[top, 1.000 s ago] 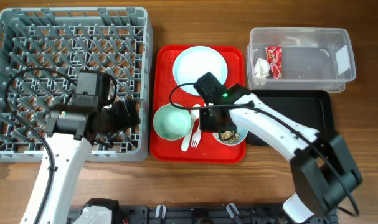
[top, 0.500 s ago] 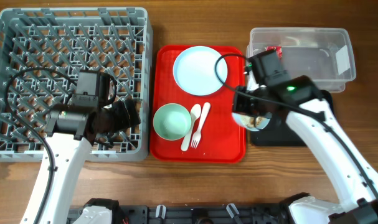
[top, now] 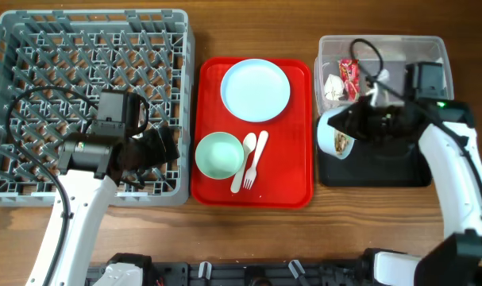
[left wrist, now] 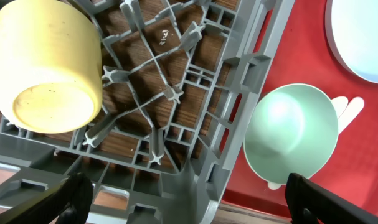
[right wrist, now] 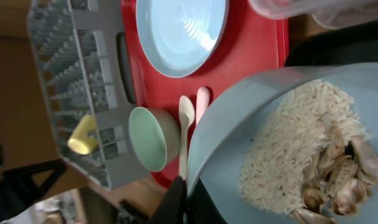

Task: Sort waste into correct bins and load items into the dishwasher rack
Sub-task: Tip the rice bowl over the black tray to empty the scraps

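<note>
R claw [top: 353, 125], clamped on the bowl [top: 334, 133] rim, has swung it off the red tray [top: 288, 175] & tipped it over the black tray [top: 399, 171] by the rt edge, so I reckon the scraps [right wrist: 301, 162] dump next. Further back, wrapper [top: 348, 78] & paper [top: 333, 87] sit in the clear tub [top: 399, 87], far rt corner.

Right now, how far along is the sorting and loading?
Done: the yellow cup sits in the grey pegged plastic rack; the red snack wrapper and crumpled white paper scrap lie in the clear plastic tub. In hand: the right gripper holds a pale bowl of food scraps tipped over the shallow black tray. Left: the pale blue round plate, green bowl, white plastic fork and spoon, on the red tray.
</note>
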